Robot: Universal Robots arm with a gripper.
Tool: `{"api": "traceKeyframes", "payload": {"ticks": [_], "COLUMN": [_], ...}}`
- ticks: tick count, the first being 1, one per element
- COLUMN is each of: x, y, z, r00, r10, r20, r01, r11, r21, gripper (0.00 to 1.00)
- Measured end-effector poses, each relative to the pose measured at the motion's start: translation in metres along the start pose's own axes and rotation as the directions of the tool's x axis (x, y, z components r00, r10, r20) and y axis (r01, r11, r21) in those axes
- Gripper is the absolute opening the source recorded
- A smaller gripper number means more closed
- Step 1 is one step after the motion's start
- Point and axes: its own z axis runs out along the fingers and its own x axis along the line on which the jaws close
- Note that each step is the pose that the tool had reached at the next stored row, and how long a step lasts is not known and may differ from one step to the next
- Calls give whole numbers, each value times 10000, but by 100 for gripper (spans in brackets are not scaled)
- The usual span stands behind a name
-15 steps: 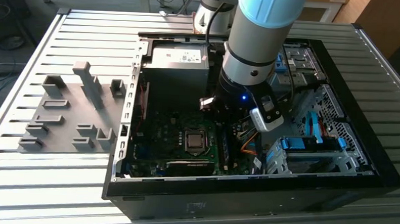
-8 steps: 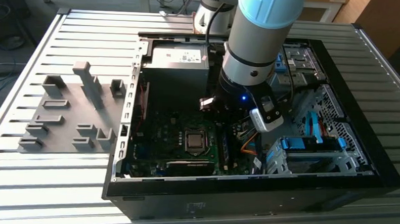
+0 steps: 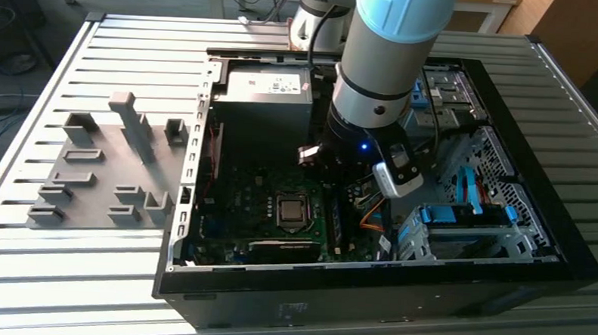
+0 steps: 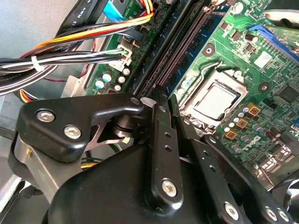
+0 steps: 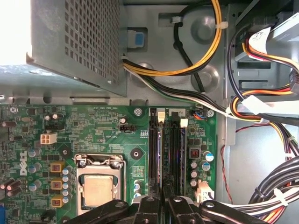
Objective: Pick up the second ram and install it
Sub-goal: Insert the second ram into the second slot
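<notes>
A slatted metal bench [image 3: 102, 45] carries an open black computer case [image 3: 538, 246] and, on the exterior view's left, a grey slotted plastic tray [image 3: 96, 181]. In the first wrist view the black pincer [image 5: 164, 201] is clenched on a thin dark edge, seemingly the long narrow second ram [image 5: 164, 187] seen end-on, just over the black memory slots [image 5: 174, 149] of the green motherboard [image 5: 93, 126]. The white label [image 3: 272, 83] on the grey power supply [image 3: 266, 109] is too small to read.
</notes>
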Motion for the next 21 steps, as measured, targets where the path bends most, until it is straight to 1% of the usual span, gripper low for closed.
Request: {"api": "traceKeyframes", "payload": {"ticks": [15,21], "x": [-1,-2], "y": [2,4], "z": [0,19], "r00": [10000,10000], "r10": [15,-77], "r20": [0,2], "r01": [-15,77], "r11": [10000,10000], "r21": [7,8], "gripper": [14,14]}}
